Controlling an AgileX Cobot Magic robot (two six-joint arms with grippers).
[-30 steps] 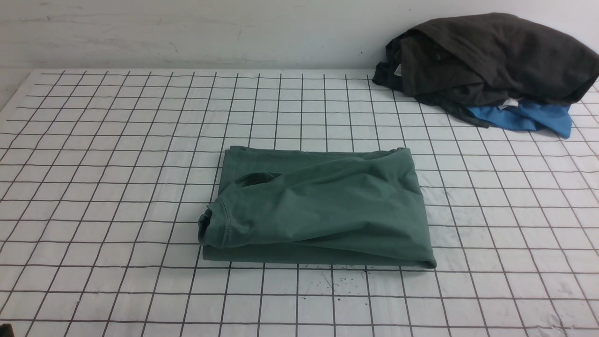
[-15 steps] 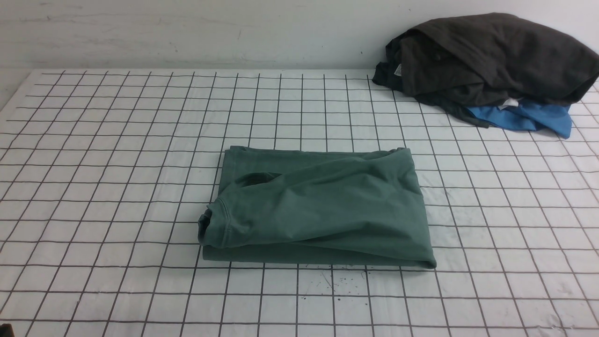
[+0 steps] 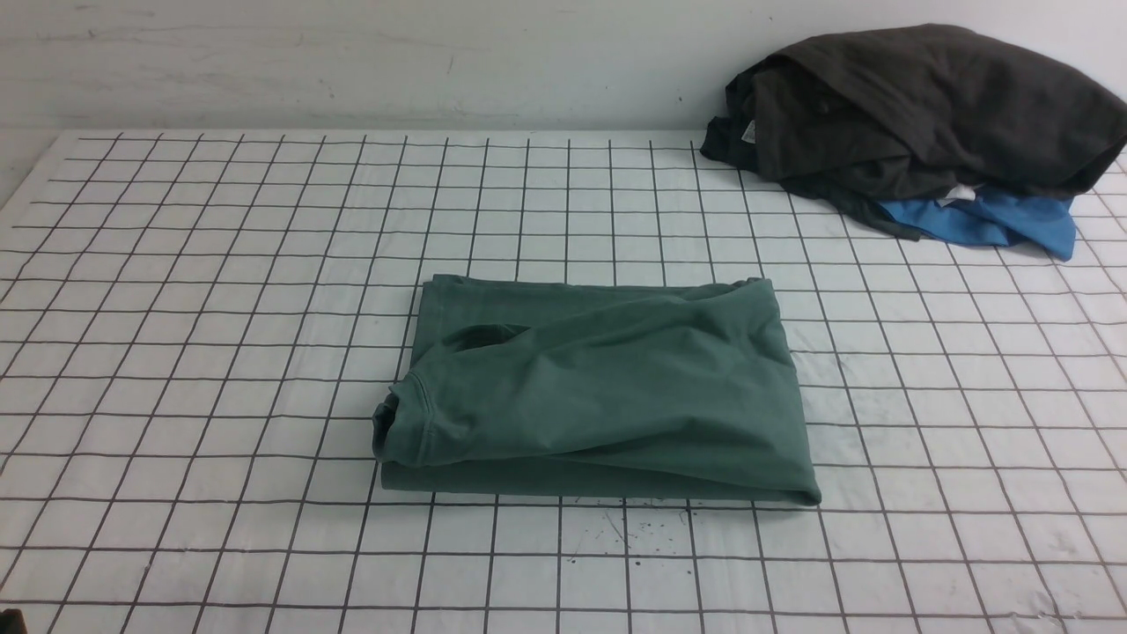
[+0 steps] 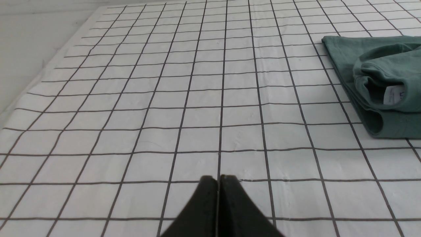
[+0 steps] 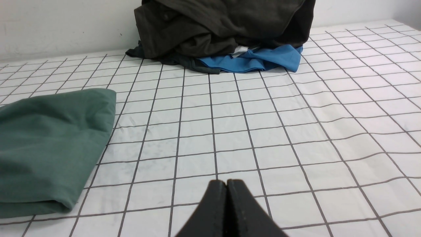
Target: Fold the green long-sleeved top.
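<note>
The green long-sleeved top [image 3: 599, 392] lies folded into a thick rectangle at the middle of the gridded table, its ribbed neck at the near left corner. Its logo is hidden. In the left wrist view the top [image 4: 378, 79] shows its neck opening and a white label. In the right wrist view the top [image 5: 49, 144] shows a smooth folded edge. My left gripper [image 4: 218, 179] is shut and empty above the cloth, well apart from the top. My right gripper [image 5: 226, 182] is shut and empty, also apart from it. Neither gripper shows in the front view.
A heap of dark charcoal garments [image 3: 924, 106] lies over a bright blue garment [image 3: 995, 220] at the far right corner against the wall; the heap [image 5: 223, 29] also shows in the right wrist view. White gridded cloth [image 3: 220, 264] covers the table. The table's left edge [image 4: 65, 49] is near.
</note>
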